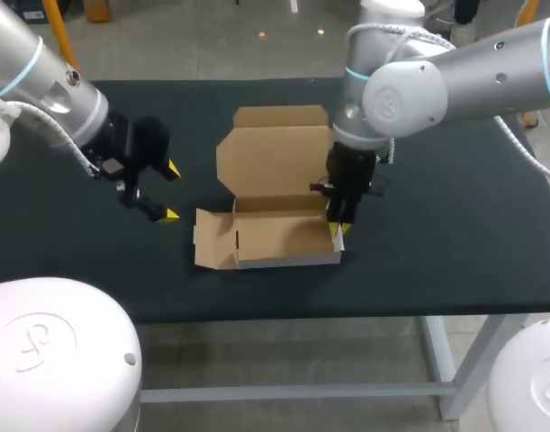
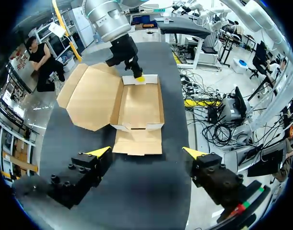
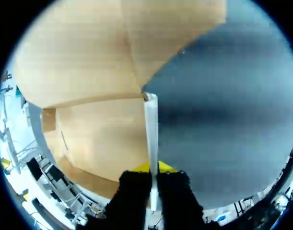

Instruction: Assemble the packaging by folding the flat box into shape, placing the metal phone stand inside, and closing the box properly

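Note:
The brown cardboard box sits partly folded in the middle of the table, its tray upright and its lid standing open behind it. One side flap lies flat at the tray's left. My right gripper points down at the tray's right end and is shut on the thin white-edged side wall, one finger on each face. My left gripper hovers open left of the box, nothing between its fingers. From the left wrist, the box lies ahead of the left gripper, with the right gripper at its far end.
The black table top stretches out right of the box and in a narrower strip to its left under my left arm. Its front edge runs close below the tray.

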You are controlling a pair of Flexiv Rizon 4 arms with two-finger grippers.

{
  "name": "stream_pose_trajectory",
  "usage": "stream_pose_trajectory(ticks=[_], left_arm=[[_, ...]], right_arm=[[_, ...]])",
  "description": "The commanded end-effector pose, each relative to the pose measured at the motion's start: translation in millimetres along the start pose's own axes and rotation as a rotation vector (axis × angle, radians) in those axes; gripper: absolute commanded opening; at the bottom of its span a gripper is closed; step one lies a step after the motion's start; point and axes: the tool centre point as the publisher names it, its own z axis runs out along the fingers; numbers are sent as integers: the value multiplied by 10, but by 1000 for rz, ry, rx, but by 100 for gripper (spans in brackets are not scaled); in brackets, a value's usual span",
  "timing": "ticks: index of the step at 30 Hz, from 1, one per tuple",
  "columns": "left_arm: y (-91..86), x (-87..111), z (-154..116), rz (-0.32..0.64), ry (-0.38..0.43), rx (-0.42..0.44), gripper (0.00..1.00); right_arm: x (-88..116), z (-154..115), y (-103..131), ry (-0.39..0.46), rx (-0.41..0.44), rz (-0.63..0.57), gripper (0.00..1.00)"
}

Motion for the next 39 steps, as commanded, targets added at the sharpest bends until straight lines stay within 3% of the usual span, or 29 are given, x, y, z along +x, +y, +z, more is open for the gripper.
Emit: stream_pose_trajectory(ticks=[1, 6, 10, 25, 39], left_arm=[[-4, 0, -8, -1, 1, -6, 100], [-4, 0, -8, -1, 1, -6, 100], [-4, 0, -8, -1, 1, -6, 100], [-4, 0, -8, -1, 1, -6, 100], [-4, 0, -8, -1, 1, -6, 100]], right_arm=[[33, 22, 59, -24, 42, 13, 0], [47, 30, 44, -54, 9, 27, 0], [53, 29, 34, -69, -15, 35, 12], [88, 97, 23, -108, -95, 51, 8], [88, 113, 12, -113, -202, 76, 13]])
